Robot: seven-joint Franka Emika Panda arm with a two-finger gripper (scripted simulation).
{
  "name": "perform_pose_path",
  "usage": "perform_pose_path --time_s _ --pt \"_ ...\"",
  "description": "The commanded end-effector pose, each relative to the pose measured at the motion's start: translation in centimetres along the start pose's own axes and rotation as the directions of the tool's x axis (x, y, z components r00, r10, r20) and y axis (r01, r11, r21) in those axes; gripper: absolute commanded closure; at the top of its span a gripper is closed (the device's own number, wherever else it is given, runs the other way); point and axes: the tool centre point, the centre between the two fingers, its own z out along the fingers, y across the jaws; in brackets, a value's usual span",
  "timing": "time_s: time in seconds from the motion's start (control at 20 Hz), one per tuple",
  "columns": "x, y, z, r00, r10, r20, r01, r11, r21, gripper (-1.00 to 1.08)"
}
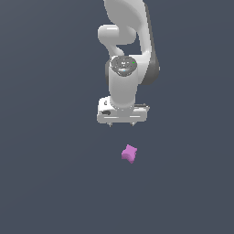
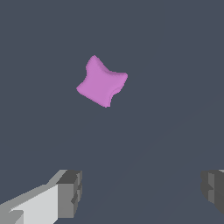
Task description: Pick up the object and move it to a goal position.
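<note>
Currently shown: 1 Franka arm above a plain dark floor, with 1 small object to be picked up.
Gripper (image 1: 121, 124): points straight down from the white arm; in the wrist view its 2 fingers (image 2: 69, 192) stand far apart with nothing between them, so the pincer is wide and empty.
Object (image 1: 130, 153): a magenta-pink lump with protruding knobs, lying on the floor, apart from the gripper and untouched.
Key relation: in the exterior view the object sits below the gripper and slightly toward that view's right; in the wrist view the object (image 2: 102, 82) lies ahead of the finger line, not between the fingers.
Long axis: none clear; the shape looks roughly as broad as long.
Judged step: approach, requiring a forward shift before descent.
Goal position: no marker visible.
</note>
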Motion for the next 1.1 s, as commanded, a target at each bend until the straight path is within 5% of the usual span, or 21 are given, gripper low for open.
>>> perform_pose_path --time_s 0.0,0.45,1.05 --pt "0.0 0.0 0.0 1.000 0.000 0.000 0.000 1.000 0.000 -0.92" --pt "0.6 -3.0 0.0 0.999 -0.052 -0.018 0.052 0.998 0.020 -0.92" --pt "1.7 -3.0 0.7 1.000 0.020 -0.018 -0.020 1.000 0.020 -0.92"
